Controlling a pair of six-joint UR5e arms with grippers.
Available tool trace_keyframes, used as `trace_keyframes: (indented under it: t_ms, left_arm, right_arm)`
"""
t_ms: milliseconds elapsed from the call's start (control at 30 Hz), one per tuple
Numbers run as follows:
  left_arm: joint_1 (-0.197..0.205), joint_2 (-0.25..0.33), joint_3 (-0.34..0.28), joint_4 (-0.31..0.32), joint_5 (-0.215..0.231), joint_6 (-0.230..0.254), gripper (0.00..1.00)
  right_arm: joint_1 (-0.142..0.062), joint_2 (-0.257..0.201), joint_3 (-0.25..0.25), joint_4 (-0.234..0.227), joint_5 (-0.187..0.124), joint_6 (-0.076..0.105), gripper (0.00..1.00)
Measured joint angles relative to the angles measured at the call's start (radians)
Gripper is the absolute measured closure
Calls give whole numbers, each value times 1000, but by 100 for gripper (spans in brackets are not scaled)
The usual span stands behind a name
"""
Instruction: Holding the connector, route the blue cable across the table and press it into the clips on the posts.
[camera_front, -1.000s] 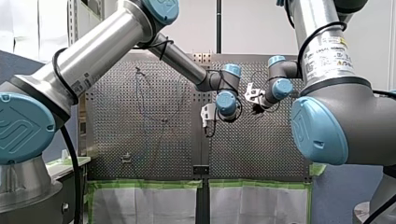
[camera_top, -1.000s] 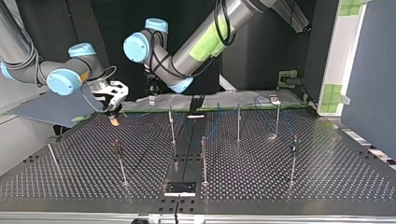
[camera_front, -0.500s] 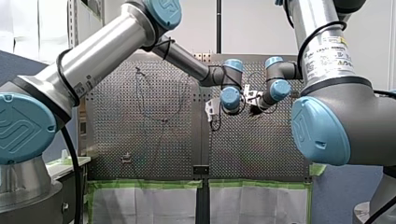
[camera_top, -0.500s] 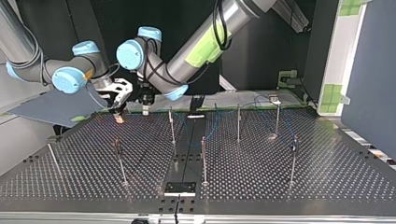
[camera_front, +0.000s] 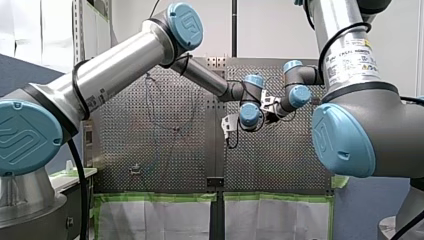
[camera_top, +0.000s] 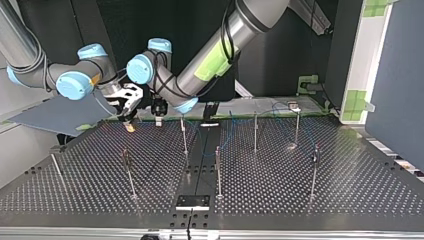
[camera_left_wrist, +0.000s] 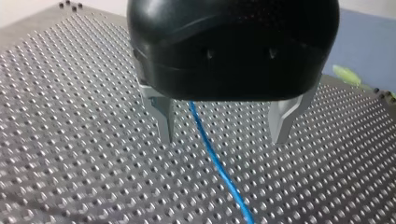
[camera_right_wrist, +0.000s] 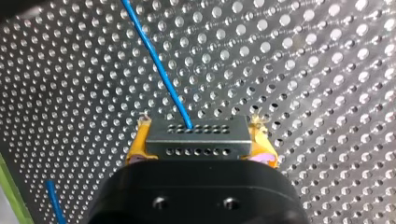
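In the right wrist view my right gripper (camera_right_wrist: 200, 140) is shut on a grey connector (camera_right_wrist: 198, 135) between yellow pads (camera_right_wrist: 136, 142). The blue cable (camera_right_wrist: 156, 58) leaves the connector and runs ahead over the perforated table (camera_right_wrist: 327, 93). My left gripper (camera_left_wrist: 224, 123) is open, its metal fingers (camera_left_wrist: 163, 116) standing either side of the blue cable (camera_left_wrist: 219, 168) above the table. In the top view my right gripper (camera_top: 129, 122) and my left gripper (camera_top: 158, 119) hang close together at the far left of the table.
Several thin posts stand on the table in the top view, among them ones at the near left (camera_top: 129, 172), the middle (camera_top: 218, 170) and the near right (camera_top: 314, 170). Loose blue cable (camera_top: 227, 137) lies among the middle posts. A dark panel (camera_top: 50, 117) leans behind my right gripper.
My left arm has swung toward my right gripper, to the top view's left. My right gripper has shifted slightly, still holding the connector.
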Motion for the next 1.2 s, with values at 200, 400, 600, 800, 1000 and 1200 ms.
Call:
trace_keyframes:
  t_ms: [200,400,600,800,1000,1200]
  left_arm:
    - [12,-48,47,-9,-7,-6,0]
    - [8,-61,57,-15,-8,-9,0]
    - [3,-61,58,-8,-8,-7,34]
    - [2,-60,59,15,-8,-3,100]
    - [7,-60,63,19,-10,-9,100]
    - [2,-54,91,-18,-46,-11,100]
  right_arm:
    - [0,0,-1,-3,-6,1,100]
    - [-3,0,-2,-6,-8,4,100]
    - [-5,0,-4,-6,-8,5,100]
    - [-6,0,-10,-6,-14,2,100]
    - [-1,-4,-23,-1,-16,-1,100]
    - [1,-10,-33,5,-17,1,100]
